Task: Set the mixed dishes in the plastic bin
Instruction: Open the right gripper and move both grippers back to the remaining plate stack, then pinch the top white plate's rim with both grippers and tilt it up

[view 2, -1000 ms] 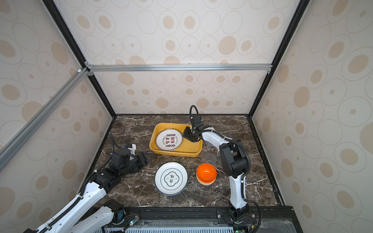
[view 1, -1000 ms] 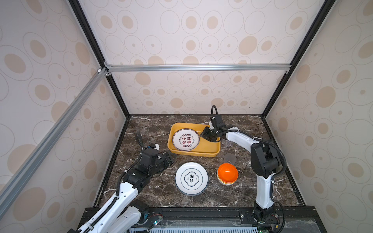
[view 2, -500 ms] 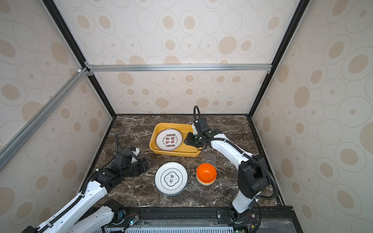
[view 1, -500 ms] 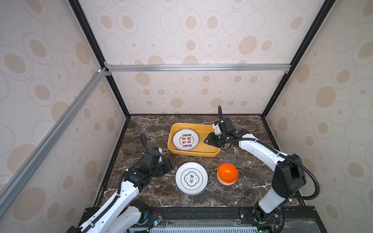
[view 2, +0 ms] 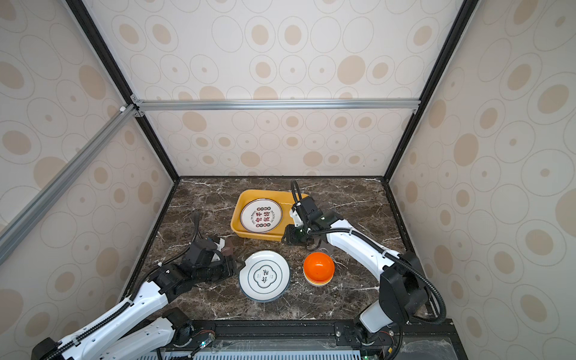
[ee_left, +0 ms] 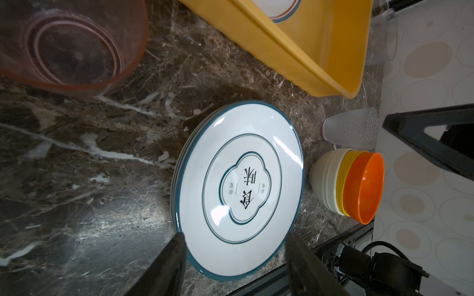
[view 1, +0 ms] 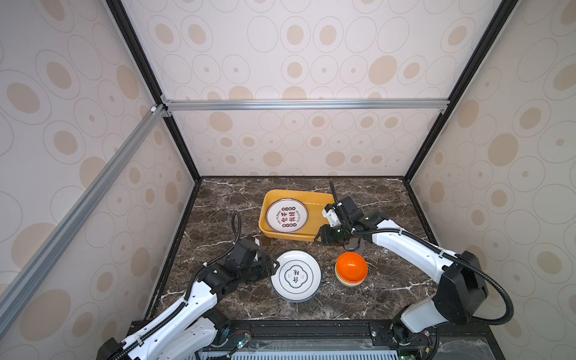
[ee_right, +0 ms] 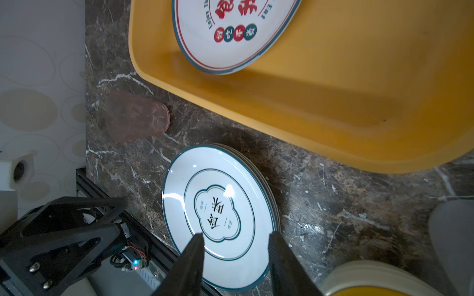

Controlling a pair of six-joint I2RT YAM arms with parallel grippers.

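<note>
Lying in the left half of the plastic bin, a red-lettered plate is seen; the green-rimmed plates are stacked on the marble nearby. The left gripper is spread at their rim, and the right gripper is spread, empty, at the bin's near right corner.

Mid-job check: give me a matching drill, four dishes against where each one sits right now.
Dishes:
1. red-lettered plate
2. green-rimmed plate
3. orange bowl
4. pink cup

Places:
A. top of the nested bowls
B. by itself on the table
C. inside the bin
D. top of the plate stack

Pairs: 1-C, 2-D, 3-A, 4-B.
</note>
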